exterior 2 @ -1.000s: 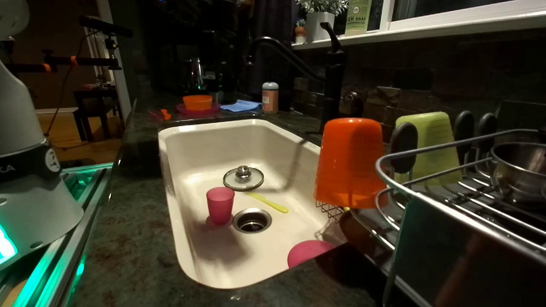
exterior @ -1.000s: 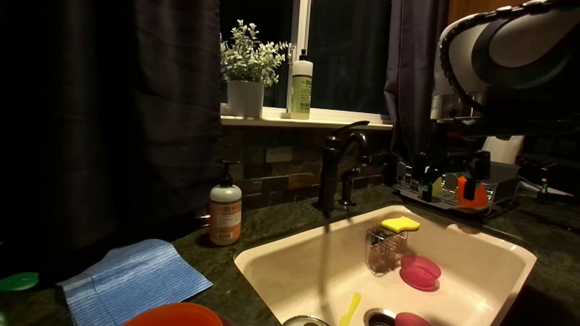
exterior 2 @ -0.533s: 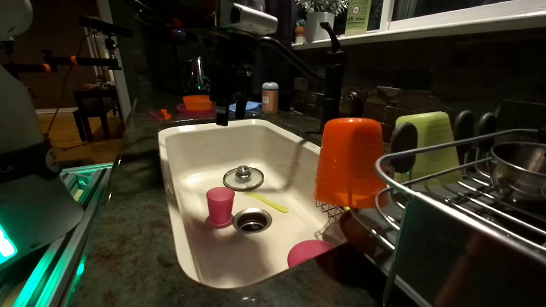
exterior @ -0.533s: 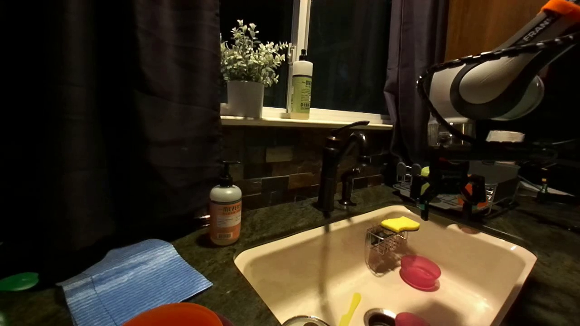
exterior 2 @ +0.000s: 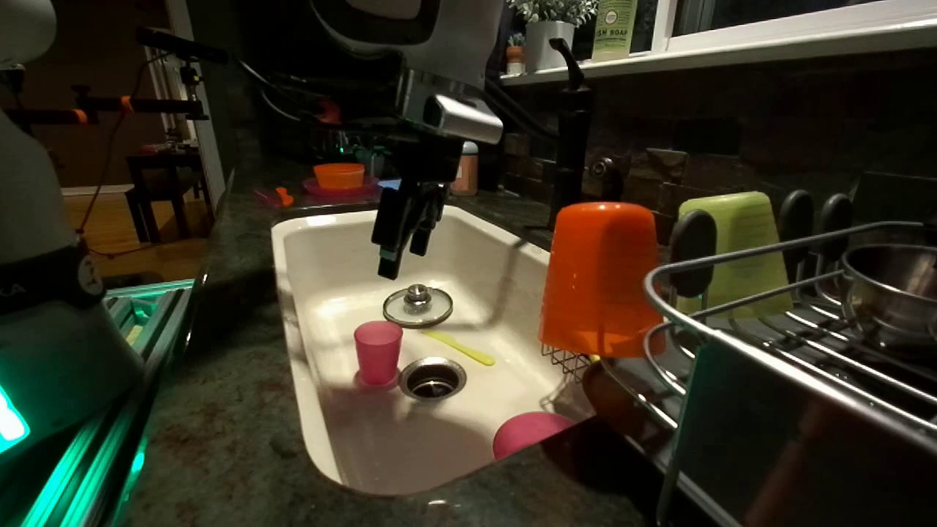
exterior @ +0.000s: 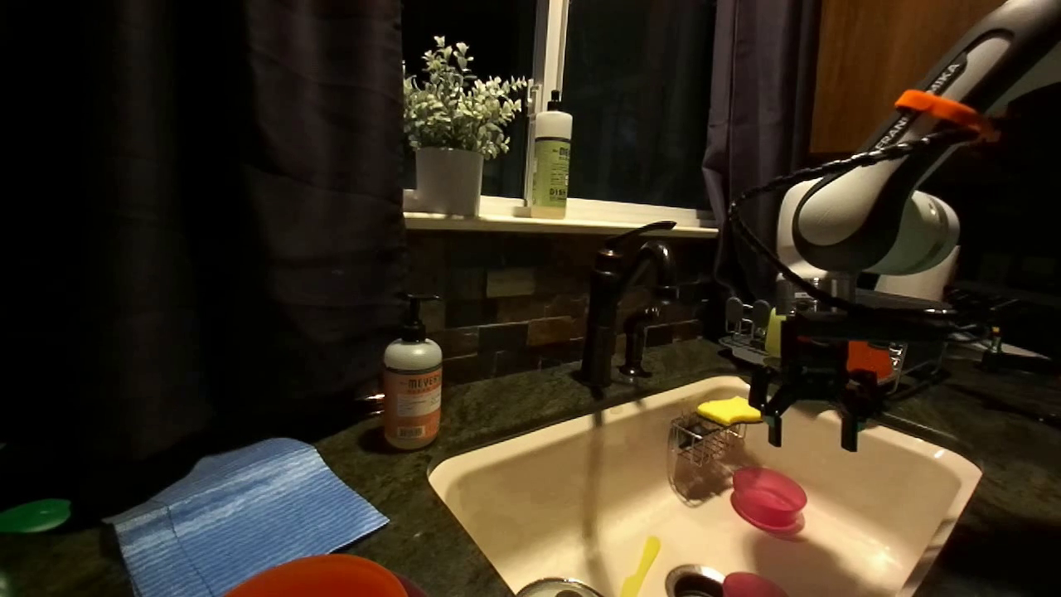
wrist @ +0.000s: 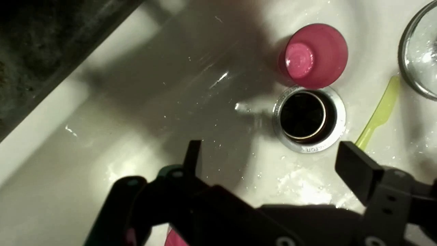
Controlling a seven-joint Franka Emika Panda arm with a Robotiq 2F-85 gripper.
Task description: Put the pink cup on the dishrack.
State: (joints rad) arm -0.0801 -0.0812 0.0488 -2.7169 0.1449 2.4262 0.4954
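Note:
The pink cup point(exterior 2: 378, 353) stands upright in the sink beside the drain, its mouth facing up. It shows from above in the wrist view point(wrist: 322, 56), and only its top shows at the lower edge of an exterior view point(exterior: 753, 585). My gripper point(exterior: 812, 439) is above the sink, higher than the cup and apart from it; it also shows in the other camera's exterior view point(exterior 2: 404, 256). In the wrist view its fingers point(wrist: 358, 171) stand wide apart with nothing between them. The dishrack point(exterior 2: 794, 432) stands on the counter at the sink's end, partly hidden behind my gripper in an exterior view.
The sink rim point(exterior 2: 296, 366) surrounds the cup. The drain point(wrist: 309, 119), a yellow-green knife point(wrist: 382, 109) and a glass lid point(exterior 2: 417, 307) are near it. A pink dish point(exterior: 769, 496) and a sponge caddy point(exterior: 704, 444) are in the sink. An orange cup point(exterior 2: 604, 278) sits upside down on the rack.
My gripper has come down over the sink, from in front of the dishrack in an exterior view. It has entered the view from the top in the opposite camera. The cup has not moved.

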